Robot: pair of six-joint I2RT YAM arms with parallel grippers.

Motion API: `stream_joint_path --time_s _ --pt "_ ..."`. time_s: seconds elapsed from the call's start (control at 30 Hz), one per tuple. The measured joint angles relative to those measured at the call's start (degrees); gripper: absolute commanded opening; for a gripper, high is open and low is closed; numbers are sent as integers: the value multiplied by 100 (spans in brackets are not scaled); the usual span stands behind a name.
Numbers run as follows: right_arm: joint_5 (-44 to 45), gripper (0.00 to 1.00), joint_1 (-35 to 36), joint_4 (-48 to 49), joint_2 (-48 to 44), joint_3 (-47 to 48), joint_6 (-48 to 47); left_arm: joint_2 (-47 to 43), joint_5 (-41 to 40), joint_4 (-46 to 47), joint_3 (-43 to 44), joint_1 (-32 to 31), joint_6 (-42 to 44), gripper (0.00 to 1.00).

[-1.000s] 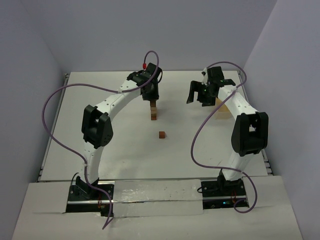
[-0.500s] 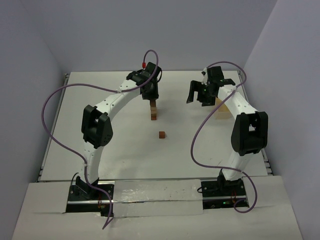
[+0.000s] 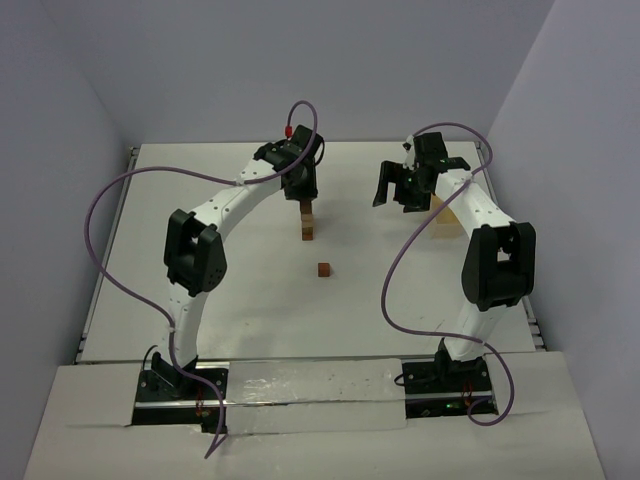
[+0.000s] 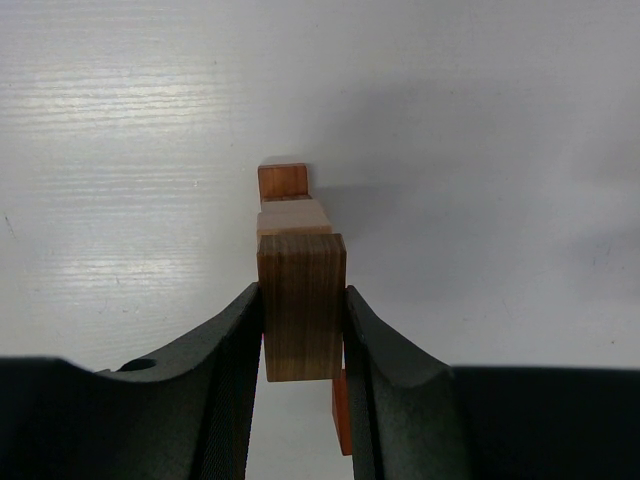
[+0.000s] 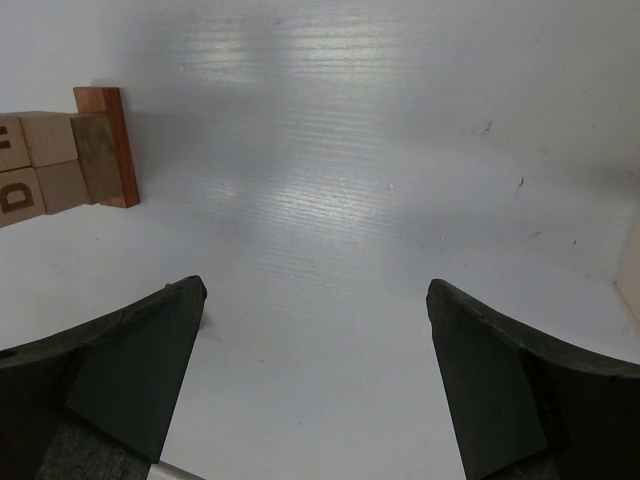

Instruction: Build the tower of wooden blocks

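At upper centre of the overhead view, the left gripper (image 4: 302, 300) clamps a brown wood block (image 4: 301, 268) atop the tower (image 3: 308, 228), apparently to seat it squarely, while the right gripper (image 5: 312, 370) hangs wide open and empty.

A white desk (image 3: 250, 300) sits inside a pale lavender-grey enclosure, with walls (image 3: 200, 60) on its left, far and right sides. A pale wooden tray (image 3: 443, 220) lies near the desk's right edge, only partly in view. Thin metal rails (image 3: 93, 310) run along the desk's sides. A glossy strip (image 3: 310, 392) crosses the near ledge. The right wrist view shows small dark specks (image 5: 520, 185) on the desk.
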Motion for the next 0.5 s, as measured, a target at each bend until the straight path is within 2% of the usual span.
stream_joint_path --time_s 0.17,0.3,0.37,0.5 --pt "1 100 0 0 0 0 0 54 2 0 6 0 0 25" --pt "-1 100 0 0 0 0 0 56 6 0 8 0 0 33" --pt "-1 100 0 0 0 0 0 56 35 0 8 0 2 43" --pt "-6 100 0 0 0 0 0 56 80 1 8 0 7 58"
